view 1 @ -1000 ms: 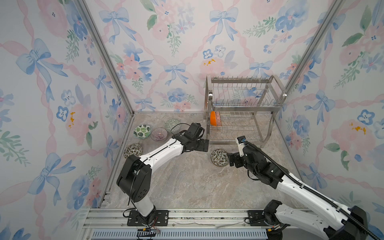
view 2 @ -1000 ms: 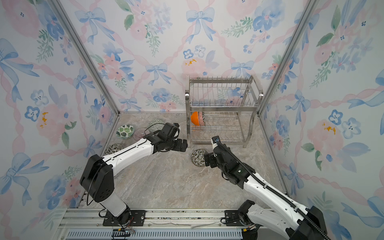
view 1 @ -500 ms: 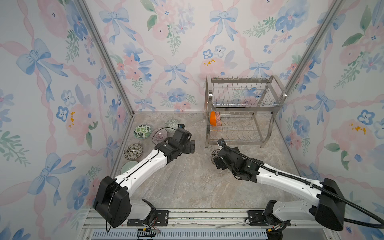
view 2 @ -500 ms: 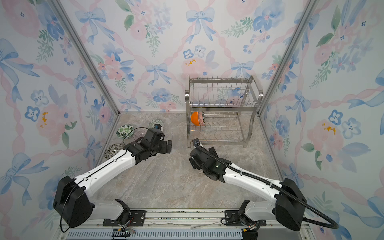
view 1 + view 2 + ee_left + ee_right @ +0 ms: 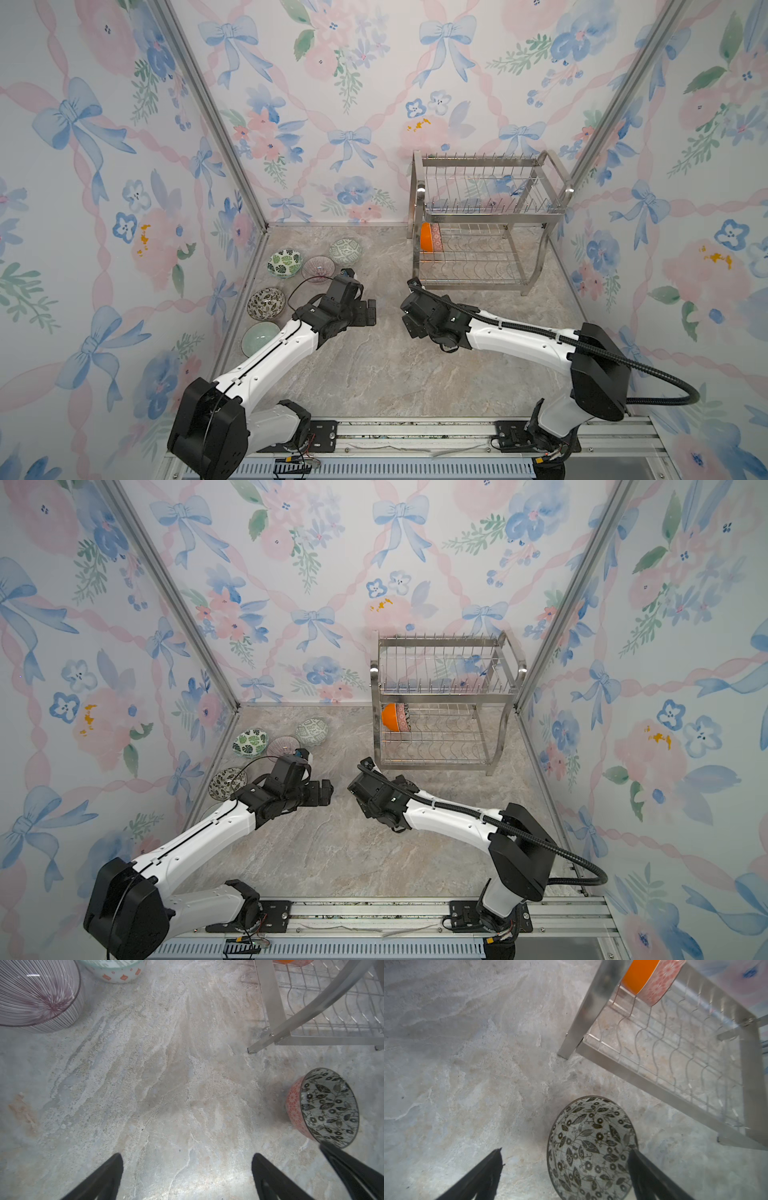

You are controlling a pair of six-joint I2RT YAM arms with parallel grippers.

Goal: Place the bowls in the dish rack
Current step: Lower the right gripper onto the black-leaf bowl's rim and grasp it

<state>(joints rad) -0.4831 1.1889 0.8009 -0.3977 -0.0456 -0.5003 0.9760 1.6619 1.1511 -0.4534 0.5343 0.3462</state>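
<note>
Nearer arm: right gripper, wide open, empty; dark-leaf bowl lower centre of frame, between its fingers, rim by one. Farther left gripper open, empty too.

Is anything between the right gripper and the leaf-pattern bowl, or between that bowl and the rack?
Nothing visible. The open right gripper hangs over the leaf bowl, and only bare table lies between it and the dish rack, whose end slots hold two bowls.

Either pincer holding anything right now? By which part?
Nothing held: left pincer is open over the table; right pincer is open, one finger by the rim of the dark-leaf bowl, which rests on the table.
</note>
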